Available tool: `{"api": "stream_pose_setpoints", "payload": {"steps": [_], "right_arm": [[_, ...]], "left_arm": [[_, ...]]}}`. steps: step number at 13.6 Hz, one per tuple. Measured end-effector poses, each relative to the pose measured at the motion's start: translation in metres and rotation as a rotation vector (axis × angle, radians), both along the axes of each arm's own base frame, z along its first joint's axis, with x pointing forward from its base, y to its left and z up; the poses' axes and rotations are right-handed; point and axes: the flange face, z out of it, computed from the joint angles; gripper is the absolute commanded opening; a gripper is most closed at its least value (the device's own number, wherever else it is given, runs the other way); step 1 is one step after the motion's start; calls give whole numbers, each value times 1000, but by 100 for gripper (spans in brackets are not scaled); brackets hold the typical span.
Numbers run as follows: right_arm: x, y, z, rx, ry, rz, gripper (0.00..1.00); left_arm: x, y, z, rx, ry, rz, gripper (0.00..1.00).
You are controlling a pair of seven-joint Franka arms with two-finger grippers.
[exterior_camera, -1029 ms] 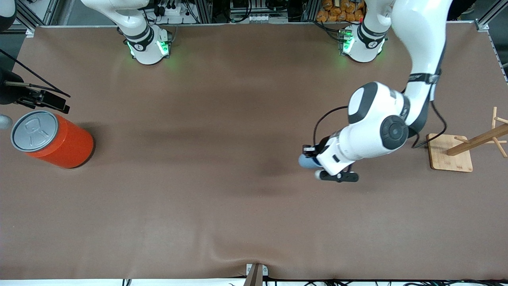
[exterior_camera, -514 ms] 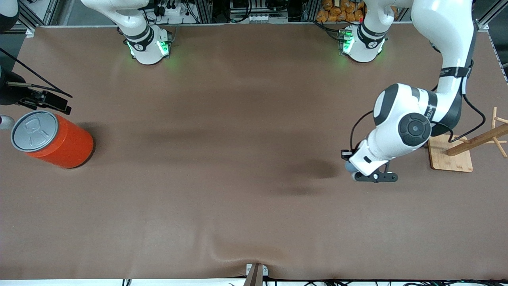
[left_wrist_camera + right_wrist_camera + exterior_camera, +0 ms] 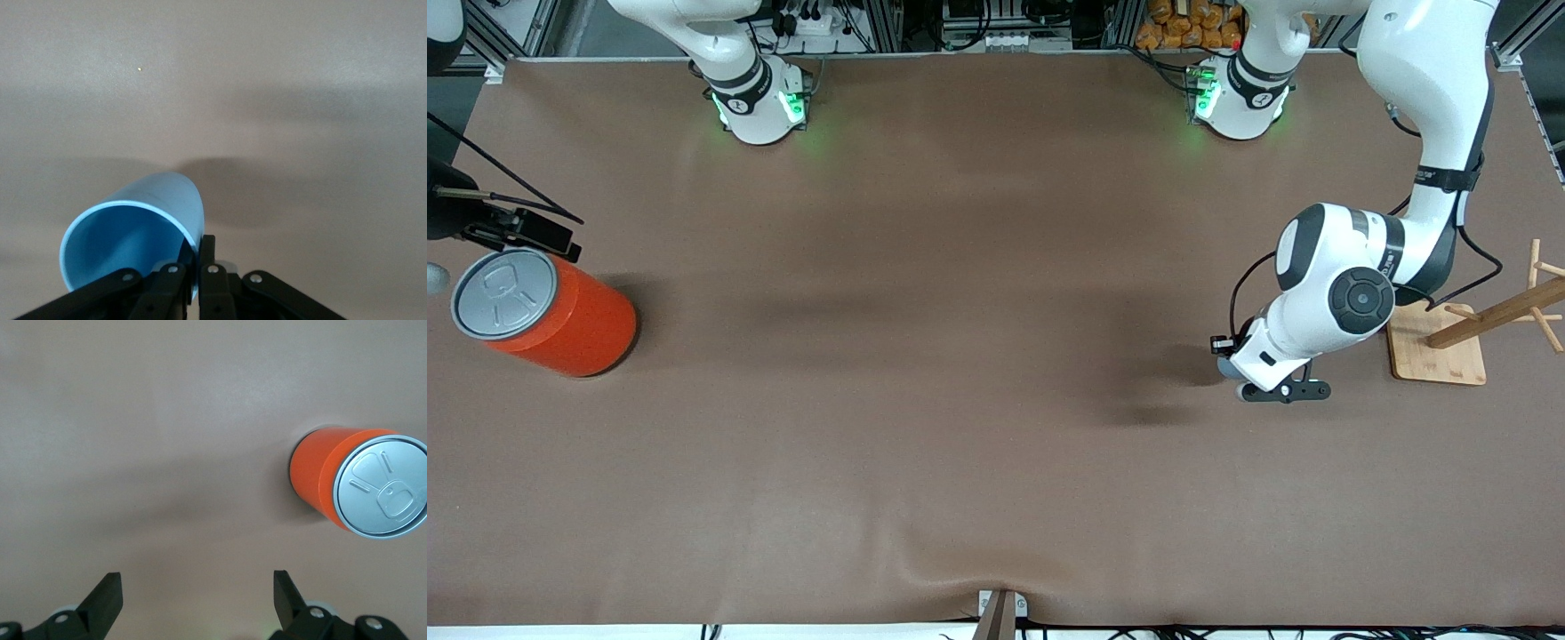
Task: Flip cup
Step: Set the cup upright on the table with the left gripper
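Observation:
The cup (image 3: pixel 143 223), small and light blue, is upright in the air with its darker inside facing the left wrist camera. My left gripper (image 3: pixel 199 252) is shut on its rim wall, one finger inside and one outside. In the front view only a sliver of the cup (image 3: pixel 1224 368) shows under the left hand, over the table close to the wooden rack. My right gripper (image 3: pixel 197 590) waits open with nothing between its fingers, up over the right arm's end of the table beside the orange can.
A large orange can (image 3: pixel 543 311) with a grey pull-tab lid stands at the right arm's end. A wooden rack on a square base (image 3: pixel 1436 342) stands at the left arm's end, just beside the left arm. Brown cloth (image 3: pixel 960 400) covers the table.
My left arm has carried the cup sideways over the table toward the left arm's end and is still moving near the wooden rack. The grip on the cup is unchanged. The right arm has hardly moved.

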Motion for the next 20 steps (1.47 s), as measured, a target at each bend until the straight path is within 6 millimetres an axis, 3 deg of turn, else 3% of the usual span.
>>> {"api": "stream_pose_setpoints", "payload": {"steps": [2, 4, 6, 7, 9, 10, 15, 20], "right_arm": [[-1, 0, 0, -1, 6, 0, 100], [-2, 0, -1, 0, 19, 0, 100], [-3, -1, -2, 0, 23, -2, 100], [-3, -2, -2, 0, 24, -3, 100], [-2, -2, -3, 0, 27, -3, 100], [-2, -2, -4, 0, 28, -3, 100], [-3, -16, -11, 0, 59, -28, 100], [-4, -30, -13, -3, 60, -54, 100]], "left_arm": [[-3, 15, -9, 11, 16, 16, 6], [-5, 31, -16, 31, 22, 22, 28], [-6, 35, -19, 37, 24, 21, 44], [-6, 33, -20, 37, 25, 18, 54], [-7, 29, -22, 35, 28, 11, 91], [-7, 28, -24, 35, 30, 9, 100], [0, 21, -8, 28, 6, 1, 100], [20, 11, 52, 32, 17, -8, 100]]}}
